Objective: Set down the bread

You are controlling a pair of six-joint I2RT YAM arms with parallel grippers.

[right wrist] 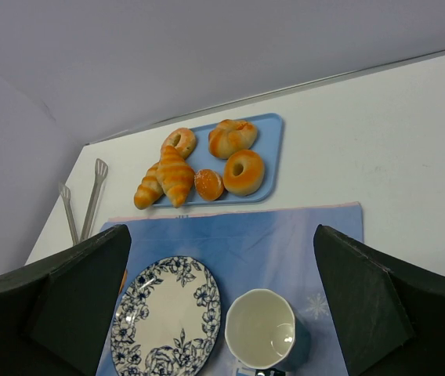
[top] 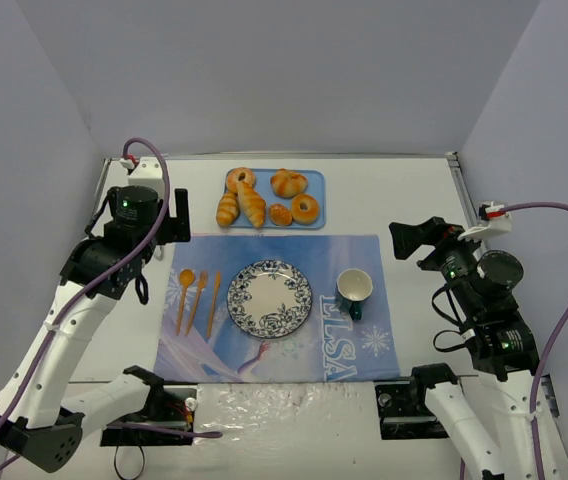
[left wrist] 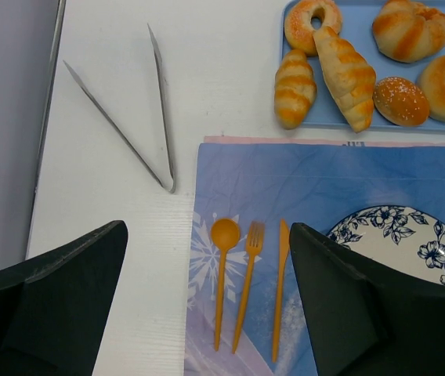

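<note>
The bread is two tapered, ridged golden rolls (top: 228,208) (top: 252,205) lying side by side at the left end of a blue tray (top: 316,185) at the back of the table. They also show in the left wrist view (left wrist: 295,88) (left wrist: 346,74) and the right wrist view (right wrist: 150,188) (right wrist: 176,174). A blue-flowered plate (top: 269,298) sits bare on the blue placemat (top: 284,255). My left gripper (top: 178,212) is open and empty, left of the tray. My right gripper (top: 409,240) is open and empty, right of the mat.
The tray also holds two ring doughnuts (top: 240,180) (top: 305,208), a knotted bun (top: 288,183) and a small round bun (top: 280,214). An orange spoon, fork and knife (top: 196,300) lie left of the plate, a cup (top: 354,290) to its right. Metal tongs (left wrist: 128,117) lie left of the mat.
</note>
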